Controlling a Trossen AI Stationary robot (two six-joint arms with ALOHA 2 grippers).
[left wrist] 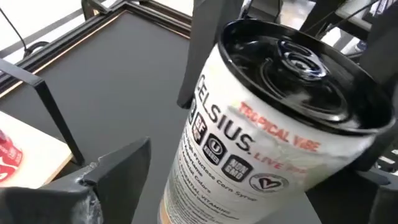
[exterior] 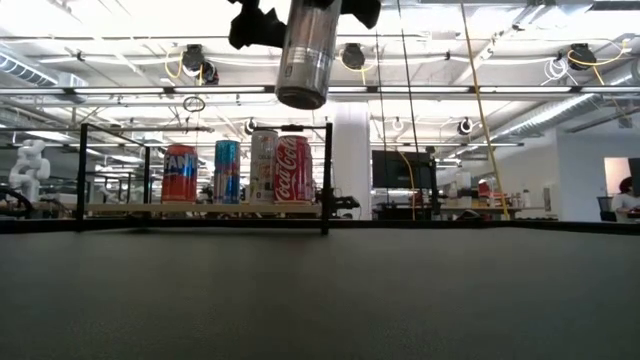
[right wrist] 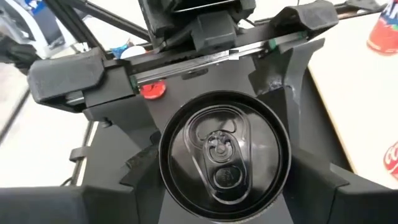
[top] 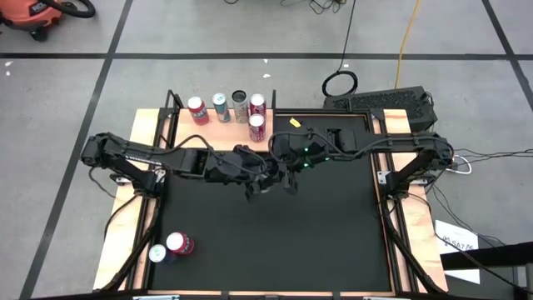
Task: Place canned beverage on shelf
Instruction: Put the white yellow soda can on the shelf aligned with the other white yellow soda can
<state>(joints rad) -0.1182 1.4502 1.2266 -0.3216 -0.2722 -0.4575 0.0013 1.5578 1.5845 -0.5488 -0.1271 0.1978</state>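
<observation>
The right gripper (right wrist: pixel 225 171) pinches a white Celsius can (left wrist: pixel 261 124) from both sides, held in the air over the black mat (top: pixel 275 233). The left gripper (top: pixel 252 188) beside it stands spread, apart from the can. Only the low view shows the can's height. The shelf (top: pixel 225 129) carries five cans.

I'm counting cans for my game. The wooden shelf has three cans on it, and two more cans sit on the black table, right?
Not quite. The shelf has five cans on it, not three; the high view shows them. Two more cans do sit on the black table.
</observation>
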